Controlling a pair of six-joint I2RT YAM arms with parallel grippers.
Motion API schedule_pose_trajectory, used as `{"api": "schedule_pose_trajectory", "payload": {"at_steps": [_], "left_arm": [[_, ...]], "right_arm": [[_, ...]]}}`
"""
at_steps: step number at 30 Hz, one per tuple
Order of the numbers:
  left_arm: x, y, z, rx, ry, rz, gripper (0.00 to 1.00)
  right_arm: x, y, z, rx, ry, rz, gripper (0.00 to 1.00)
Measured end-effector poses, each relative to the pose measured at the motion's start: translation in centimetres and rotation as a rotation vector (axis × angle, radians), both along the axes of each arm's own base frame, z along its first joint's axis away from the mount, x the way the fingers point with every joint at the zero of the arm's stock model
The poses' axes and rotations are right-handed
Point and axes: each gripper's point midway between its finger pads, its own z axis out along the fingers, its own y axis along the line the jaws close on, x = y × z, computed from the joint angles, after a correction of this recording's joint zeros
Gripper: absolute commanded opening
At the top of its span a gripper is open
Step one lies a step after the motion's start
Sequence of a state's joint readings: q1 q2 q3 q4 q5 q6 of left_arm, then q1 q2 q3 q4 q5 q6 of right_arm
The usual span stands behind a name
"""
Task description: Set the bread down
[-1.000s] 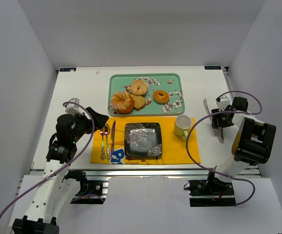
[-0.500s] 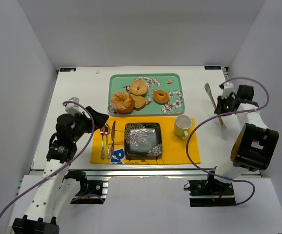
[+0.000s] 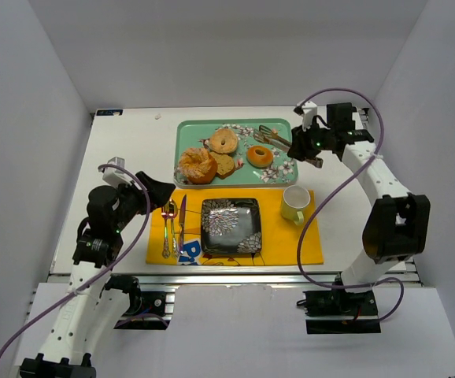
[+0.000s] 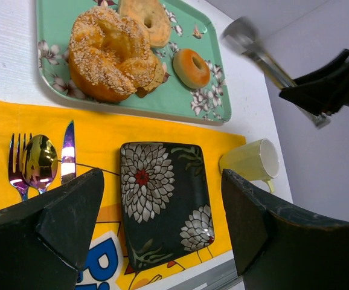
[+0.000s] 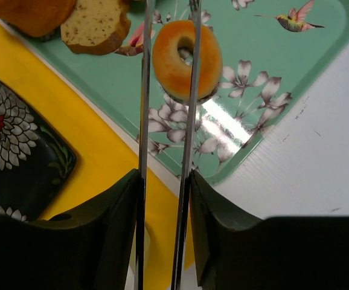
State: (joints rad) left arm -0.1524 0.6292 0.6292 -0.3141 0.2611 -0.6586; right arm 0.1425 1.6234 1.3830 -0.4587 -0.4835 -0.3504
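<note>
The bread is four pieces on the green floral tray (image 3: 190, 131): a small glossy orange ring (image 3: 260, 156) (image 5: 169, 66) (image 4: 191, 67), a tan wedge slice (image 3: 225, 164) (image 5: 96, 24), a big ridged bun and a pale bagel. My right gripper (image 3: 309, 144) (image 5: 165, 181) is shut on metal tongs (image 3: 277, 140) (image 5: 143, 121) (image 4: 256, 51). The tongs' two arms hang parted just above the ring, one over each side of it. My left gripper (image 3: 161, 191) (image 4: 162, 223) stands open and holds nothing, left of the placemat, above the cutlery.
A big ridged bun (image 3: 197, 165) and a pale bagel (image 3: 223, 141) share the tray. A black flowered plate (image 3: 253, 206), a yellow mug (image 3: 294, 203) and a fork, spoon and knife (image 3: 172, 224) lie on the yellow placemat (image 3: 310, 244).
The right arm has swung from the table's right side to over the tray, carrying the tongs, which now hang over the orange ring. The left arm has barely moved.
</note>
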Motion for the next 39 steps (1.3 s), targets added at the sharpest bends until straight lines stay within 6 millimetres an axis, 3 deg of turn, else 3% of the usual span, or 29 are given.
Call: {"api": "schedule_pose_trajectory", "payload": {"at_steps": [8,14,19,24,39], "left_arm": [[-0.7,0.2,0.8,-0.023,-0.020,0.015,0.88],[-0.8,0.2,0.6,-0.025,-0.007,0.018,0.88],[-0.8,0.2,0.5,-0.026,-0.003,0.019,0.88],[-0.8,0.2,0.5,-0.026,-0.002,0.019,0.88],[-0.8,0.2,0.5,-0.027,-0.003,0.019,0.88]], "right_arm": [[2.2,0.7,-0.7,-0.017,0.028,0.010,0.46],[1.4,2.8,-0.8,-0.082,0.011,0.095,0.47],[0.4,4.0,-2.4,-0.164,0.033,0.152,0.47],[0.1,3.1,-3.8,-0.247,0.058,0.149,0.47],[-0.2,1.7,-4.9,-0.358,0.072,0.134,0.49]]}}
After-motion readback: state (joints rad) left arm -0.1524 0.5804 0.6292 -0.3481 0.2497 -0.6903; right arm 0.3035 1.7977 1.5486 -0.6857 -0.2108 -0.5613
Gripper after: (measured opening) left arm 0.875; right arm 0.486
